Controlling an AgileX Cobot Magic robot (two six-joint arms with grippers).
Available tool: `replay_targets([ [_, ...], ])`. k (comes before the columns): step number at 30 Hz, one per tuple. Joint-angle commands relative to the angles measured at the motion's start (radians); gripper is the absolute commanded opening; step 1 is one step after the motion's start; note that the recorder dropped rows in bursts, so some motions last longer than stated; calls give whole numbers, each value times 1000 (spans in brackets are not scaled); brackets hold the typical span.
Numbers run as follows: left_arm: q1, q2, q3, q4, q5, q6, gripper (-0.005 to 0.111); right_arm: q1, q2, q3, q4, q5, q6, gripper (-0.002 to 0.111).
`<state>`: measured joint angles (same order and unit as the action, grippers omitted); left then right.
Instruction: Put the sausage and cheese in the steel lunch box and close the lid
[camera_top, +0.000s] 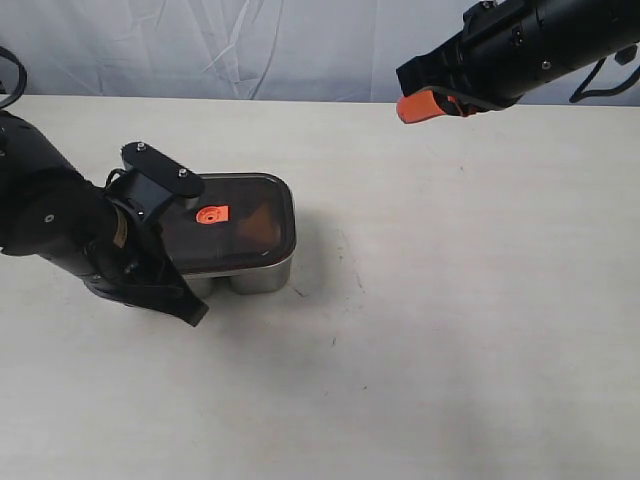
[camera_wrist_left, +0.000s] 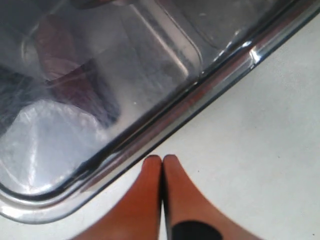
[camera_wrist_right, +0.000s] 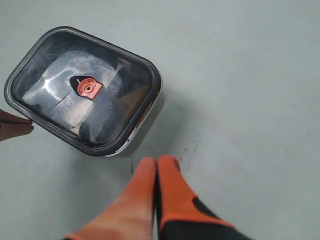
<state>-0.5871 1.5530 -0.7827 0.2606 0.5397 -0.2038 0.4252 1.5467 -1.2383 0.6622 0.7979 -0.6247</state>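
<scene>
Two robot arms are reaching over a pale worktop (camera_top: 450, 330), one from each side. The steel lunch box (camera_top: 264, 276) is sitting in the left half of the worktop, well in from its far edge, its shiny rounded wall showing below the lid. The lid (camera_top: 250, 200), dark and see-through with rounded corners, is lying flat on top of the lunch box and covering it from rim to rim, and its small orange-red valve (camera_top: 211, 215) is facing up near the middle. The sausage and the cheese are not showing clearly: only a dull orange-brown patch (camera_top: 263, 226) is glowing through the lid at the end nearer the middle of the worktop, and in the left wrist view a dim reddish shape (camera_wrist_left: 62, 60) is showing under the glossy surface, too blurred to name. The left hand (camera_wrist_left: 161, 159) is hovering low at the long side of the lunch box that faces the worktop's near edge, its two orange fingers (camera_wrist_left: 145, 190) pressing flat against each other and gripping nothing; the tips are sitting just beside the rim, and whether they are touching it cannot be told. The right hand (camera_top: 415, 105) is hanging above the far right part of the worktop, well apart from the lunch box, its orange fingers (camera_wrist_right: 172, 190) likewise closing tightly together with nothing between them.
</scene>
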Motion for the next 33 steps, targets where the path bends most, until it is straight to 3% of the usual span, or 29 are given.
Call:
replay_targets([
  [1,2,2,-5,-24,8,-2,0,-6,0,-1,-5,0,1,0],
  [14,-5,-117,-5,-123,72,4,0,-6,0,-1,-5,-1,1,0],
  [19,2,-222,-5,-8,85,-74,0,-6,0,-1,-5,-3,1,0],
  [24,71,-231,-5,258,115,-307,0,-6,0,-1,-5,-11,1,0],
  [33,223,-121,-5,219,19,-321,0,-6,0,-1,-5,-26,1,0],
])
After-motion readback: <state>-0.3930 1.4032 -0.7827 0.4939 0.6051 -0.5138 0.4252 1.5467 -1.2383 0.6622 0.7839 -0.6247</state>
